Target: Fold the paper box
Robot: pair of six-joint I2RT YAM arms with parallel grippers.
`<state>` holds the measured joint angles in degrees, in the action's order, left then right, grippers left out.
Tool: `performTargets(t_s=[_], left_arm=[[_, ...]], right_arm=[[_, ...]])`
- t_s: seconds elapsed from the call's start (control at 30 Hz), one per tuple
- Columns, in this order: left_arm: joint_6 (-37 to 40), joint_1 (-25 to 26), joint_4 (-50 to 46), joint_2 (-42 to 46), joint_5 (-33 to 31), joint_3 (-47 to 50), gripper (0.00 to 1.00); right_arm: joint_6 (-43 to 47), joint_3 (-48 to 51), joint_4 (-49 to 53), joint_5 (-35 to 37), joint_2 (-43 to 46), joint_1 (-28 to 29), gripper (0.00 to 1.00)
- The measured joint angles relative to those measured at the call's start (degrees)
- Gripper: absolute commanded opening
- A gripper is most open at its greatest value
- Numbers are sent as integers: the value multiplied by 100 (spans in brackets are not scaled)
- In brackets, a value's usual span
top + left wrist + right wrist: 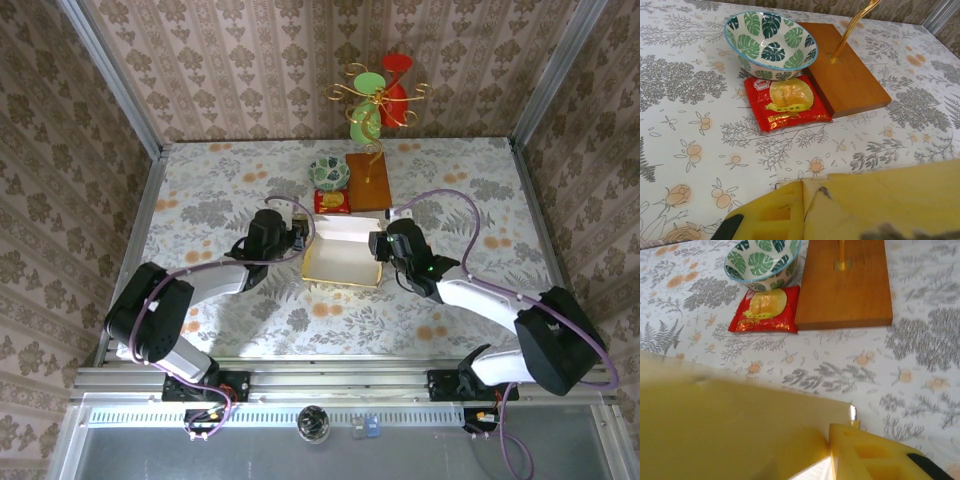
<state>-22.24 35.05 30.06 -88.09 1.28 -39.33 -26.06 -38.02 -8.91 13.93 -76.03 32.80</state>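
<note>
Top view: paper box (343,262) sits mid-table btwn left gripper (298,238) and right gripper (378,243), far flap showing white. Best, I'd say: press both ends in evenly so creases stay square.

Left wrist adds yellow wall against finger (767,220), red packet (785,102) beyond. Can't tell the claw's state.

Right wrist adds flap edge beside finger (865,455). Can't tell there either.

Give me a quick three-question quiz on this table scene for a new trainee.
1. True or false: the red packet lies between the leaf-patterned bowl and the paper box.
2. What rises from the wooden board? A: a gold stem. B: a spoon. C: a candle.
3. Short answer: what colour is the paper box's inner side?
Key: 1 true; 2 A; 3 white.
</note>
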Motion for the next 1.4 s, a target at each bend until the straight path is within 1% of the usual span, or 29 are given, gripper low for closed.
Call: performTargets(t_s=[0.13, 0.23, 0.37, 0.43, 0.53, 0.6, 0.67, 0.77, 0.83, 0.93, 1.03, 1.13, 1.23, 1.4], left_arm=[[26, 24, -4, 9, -9, 0, 0], [48, 31, 0, 9, -48, 22, 0], [101, 72, 0, 11, -114, 37, 0], [129, 105, -2, 11, -133, 37, 0], [160, 138, -2, 11, -142, 37, 0], [186, 146, -2, 11, -157, 37, 0], [219, 170, -2, 11, -177, 37, 0], [262, 208, -2, 11, -203, 37, 0], [286, 236, -2, 11, -221, 37, 0], [326, 262, -2, 11, -249, 37, 0], [380, 282, -2, 11, -269, 37, 0], [407, 304, -2, 11, -284, 37, 0], [415, 328, 0, 11, -304, 37, 0], [435, 372, -2, 11, -313, 37, 0]], right_arm=[[-577, -223, 756, -391, 356, 0, 58], [-1134, -291, 1276, -699, 761, 0, 62], [-1871, -323, 1891, -1019, 1220, 0, 63], [-2232, -358, 2212, -1102, 1440, -2, 65], [-2708, -632, 2691, -1119, 1683, -98, 65], [-2997, -960, 2931, -1167, 1731, -326, 63], [-3239, -1320, 3110, -1272, 1681, -723, 60], [-3499, -1843, 3309, -1631, 1349, -1438, 54], [-3646, -2146, 3381, -2039, 898, -1880, 50], [-3773, -2457, 3495, -2704, 59, -2293, 48], [-3781, -2839, 3783, -3287, -833, -2393, 46], [-3716, -3123, 4039, -3768, -1445, -2391, 43], [-3672, -3163, 4210, -4096, -1683, -2387, 42], [-3646, -3163, 4330, -4459, -1759, -2328, 41]])
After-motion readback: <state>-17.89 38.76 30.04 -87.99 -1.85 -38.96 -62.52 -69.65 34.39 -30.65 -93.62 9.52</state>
